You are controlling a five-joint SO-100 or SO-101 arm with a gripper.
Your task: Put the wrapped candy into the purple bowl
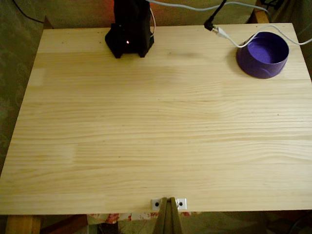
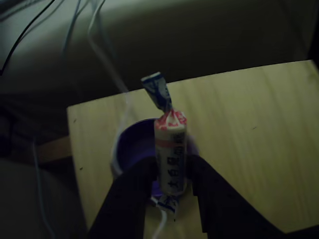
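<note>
Gripper (image 2: 170, 186) pinches the candy (image 2: 170, 159) upright, above the bowl (image 2: 130, 144). We judge release slightly off-centre; it could clip the rim and bounce onto the table (image 2: 249, 129).

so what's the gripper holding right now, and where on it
The gripper holds the wrapped candy by its lower body, upright, above the purple bowl.

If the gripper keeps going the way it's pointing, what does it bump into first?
Probably the purple bowl. In the other view the gripper, shut on the wrapped candy, points toward the bowl lying just beyond its fingers. How much gap is left is hard to judge from this picture.
</note>
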